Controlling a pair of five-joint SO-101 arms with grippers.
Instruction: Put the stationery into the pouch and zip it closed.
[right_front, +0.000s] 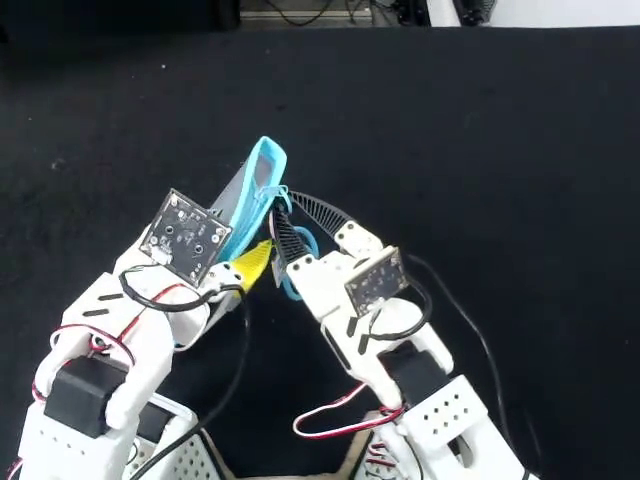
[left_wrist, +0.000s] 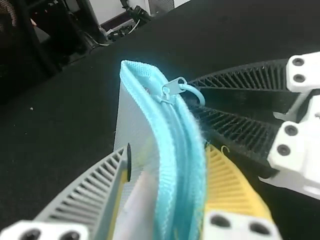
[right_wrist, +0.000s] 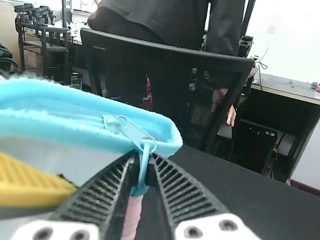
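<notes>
High view: arms lean together; left pincer (right_front: 245, 248) straddles upright pouch (right_front: 256, 188), right pincer (right_front: 285, 215) nips its zipper pull (right_wrist: 132, 133) over desk (right_front: 500, 150).

A lab-like office: a mesh chair (right_wrist: 165, 85) and a cable-strewn desk (right_wrist: 287, 86) stand behind the black table (right_front: 480, 130).

Grey pouch (right_front: 240, 197), upright, zip pull (left_wrist: 175, 86) at end

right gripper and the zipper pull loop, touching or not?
Touching. Right wrist view: the right gripper pinches the blue pull loop between both black fingers, hanging from the pouch.
</notes>
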